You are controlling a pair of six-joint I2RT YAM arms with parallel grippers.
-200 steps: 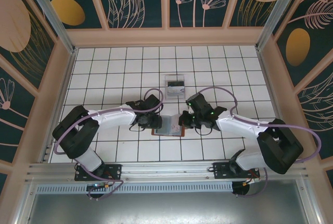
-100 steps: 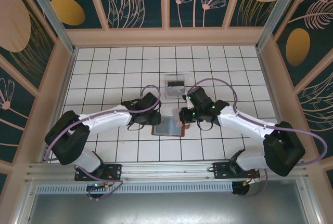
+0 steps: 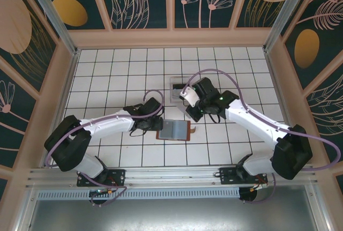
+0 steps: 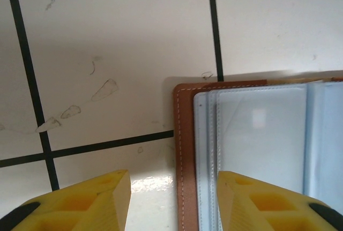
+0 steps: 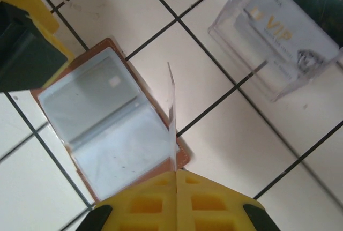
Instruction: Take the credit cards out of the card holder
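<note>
The brown card holder [image 3: 174,130] lies open on the tiles, its grey-blue pockets [image 4: 262,134] facing up. My left gripper [image 3: 155,124] is open at its left edge, the yellow fingers [image 4: 99,201] straddling the brown border [image 4: 185,150]. My right gripper [image 3: 191,101] is raised behind the holder and shut on a pale credit card [image 3: 187,94]. In the right wrist view this card [image 5: 172,118] shows edge-on, standing up from the shut pads above the holder [image 5: 107,129]. Cards left in the pockets cannot be made out.
A clear acrylic stand [image 3: 179,87] with cards in it, one printed VIP [image 5: 278,35], stands just behind the right gripper. White tiled table, with wooden walls at the back and sides. The left gripper's body [image 5: 21,38] sits by the holder's far corner.
The right gripper has lifted away from the holder and moved back toward the acrylic stand, carrying a card. The left gripper has stayed at the holder's left edge.
</note>
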